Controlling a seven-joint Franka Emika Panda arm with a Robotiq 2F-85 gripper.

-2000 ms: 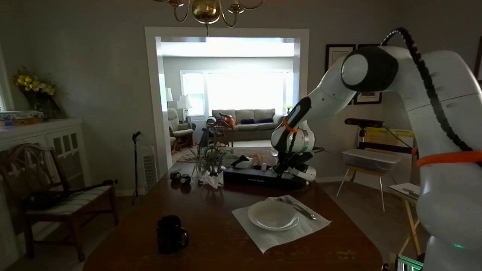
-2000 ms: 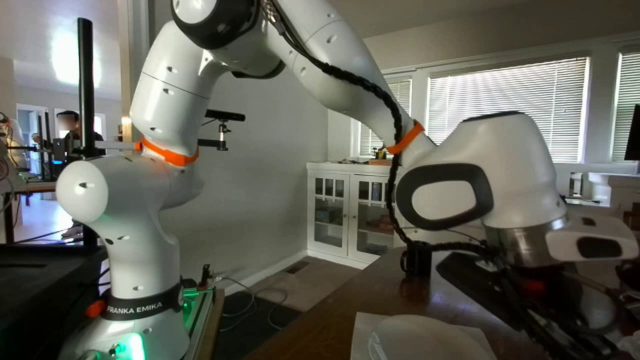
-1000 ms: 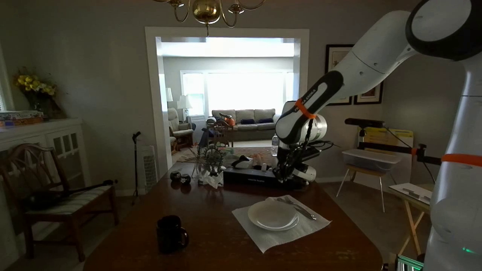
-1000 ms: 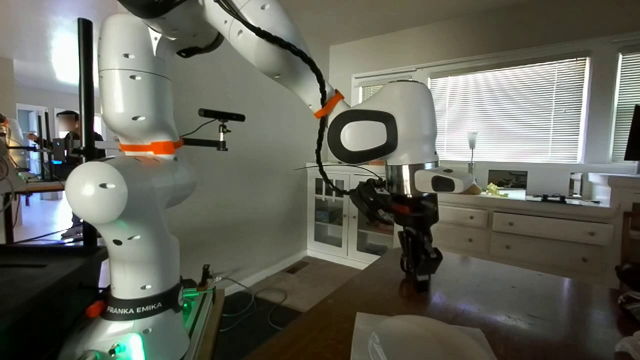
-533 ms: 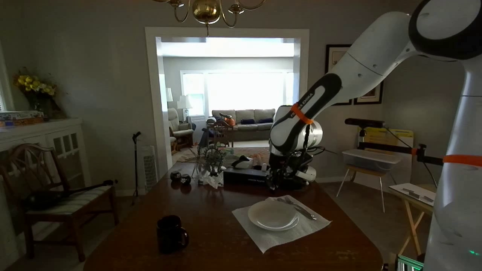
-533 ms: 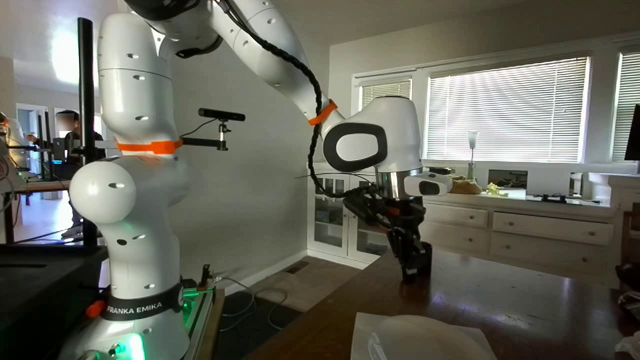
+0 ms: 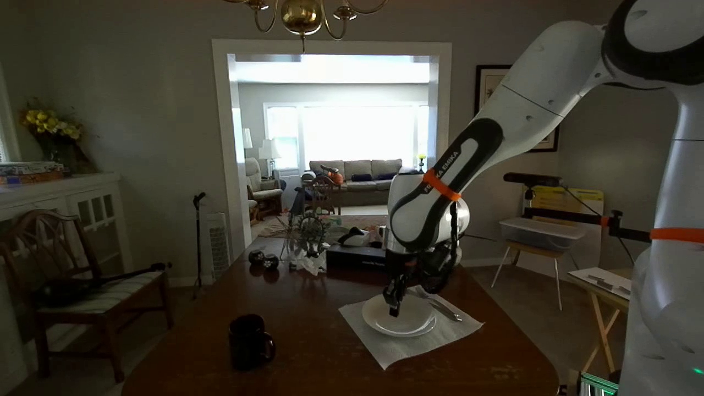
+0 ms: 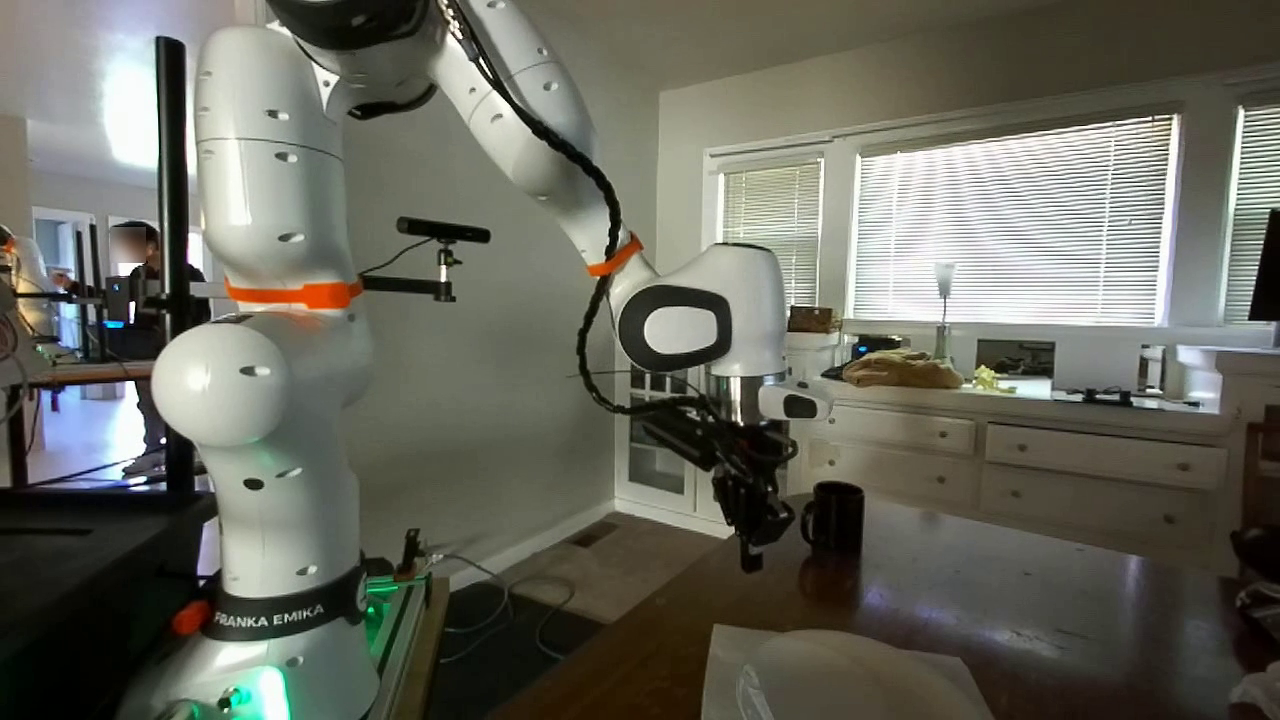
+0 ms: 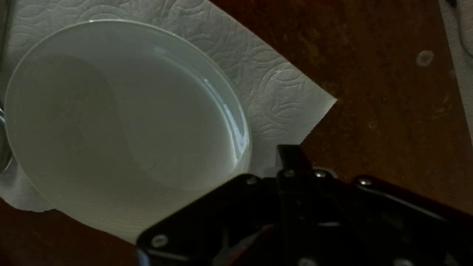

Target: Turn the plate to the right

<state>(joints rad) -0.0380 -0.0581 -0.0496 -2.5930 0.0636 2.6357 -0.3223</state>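
Near plate (image 9: 129,118), jaws tight together; contact with it unclear.

Home, dining room. Polished wood table (image 7: 308,344) set for one: plate (image 7: 411,319), paper placemat (image 7: 388,355), mug (image 7: 245,346), cutlery (image 7: 446,311). Brass chandelier (image 7: 301,16) above the table. Wooden chair (image 7: 118,297) with striped seat beside the table; white cabinet (image 7: 96,190) with yellow flowers (image 7: 50,124) on top, farther out from it, same side. Past the table's far end, a wide doorway (image 7: 221,110) into a living room: sofa (image 7: 360,186), armchair (image 7: 265,193), lamp (image 7: 269,148). In an exterior view, drawers (image 8: 1100,490) and window blinds (image 8: 1010,230) beyond the table.
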